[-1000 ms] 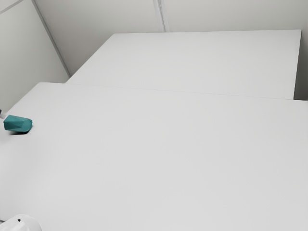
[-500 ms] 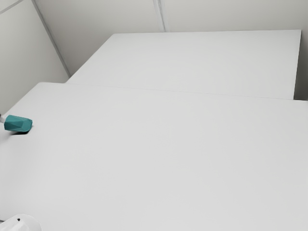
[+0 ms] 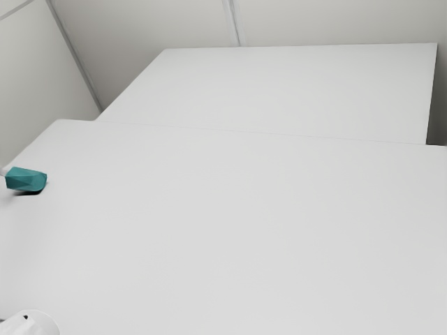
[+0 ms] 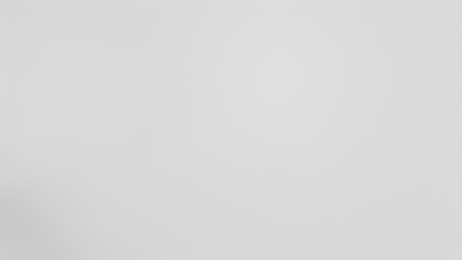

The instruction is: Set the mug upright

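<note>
The teal, faceted mug lies on its side on the white table near the exterior view's left edge, a dark shadow under it. Its opening and handle cannot be made out. Just beyond its left end, a small pale piece of the arm or gripper pokes in at the frame edge; whether it touches the mug is unclear. The wrist view holds a plain pale surface with a soft shadow towards one corner.
The white tabletop stretches to the exterior view's right. Beyond it lies a second white surface, with pale walls behind. A rounded white arm part is at the lower left corner.
The small piece beside the mug has shifted slightly at the frame edge, and its dark portion has gone out of sight. The white arm part moved very slightly left. The mug stays put.
</note>
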